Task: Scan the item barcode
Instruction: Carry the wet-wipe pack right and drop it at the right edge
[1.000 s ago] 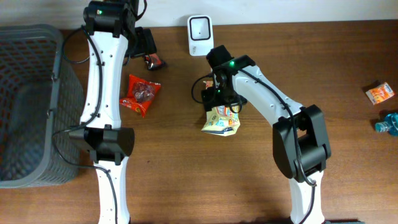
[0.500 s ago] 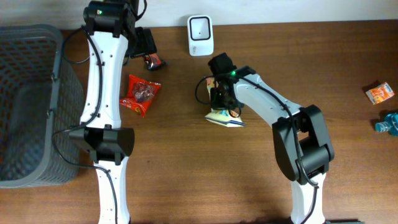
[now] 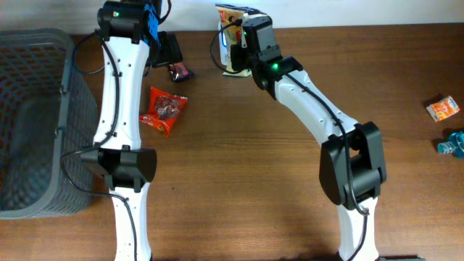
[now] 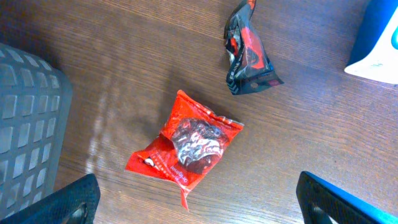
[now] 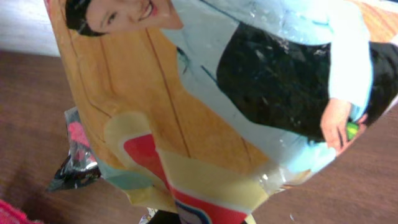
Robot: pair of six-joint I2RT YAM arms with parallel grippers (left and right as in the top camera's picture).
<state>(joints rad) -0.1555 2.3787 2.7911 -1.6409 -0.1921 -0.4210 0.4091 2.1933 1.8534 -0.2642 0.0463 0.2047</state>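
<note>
Now, right gripper (image 3: 238, 45) clamping snack packet (image 5: 217, 112) at top centre, left gripper (image 4: 205, 204) hanging wide open.

Scanner (image 4: 380, 37): only a corner shows in L wrist view, cut by frame edge; from overhead it's mostly behind packet (image 3: 230, 18) and R arm. In R wrist view packet fills most of the frame, cut off at top and right, print soft; R claw (image 3: 239, 42) fingers hidden behind it. L claw (image 4: 199, 211): just blue fingertips (image 4: 71, 200) at btm corners. Basket (image 3: 43, 43) cut at left edge, bottle (image 3: 453, 141) at right edge. Orange pack (image 3: 442, 109) too small to read. Dark wrapper (image 3: 178, 71) partly under L arm.
</note>
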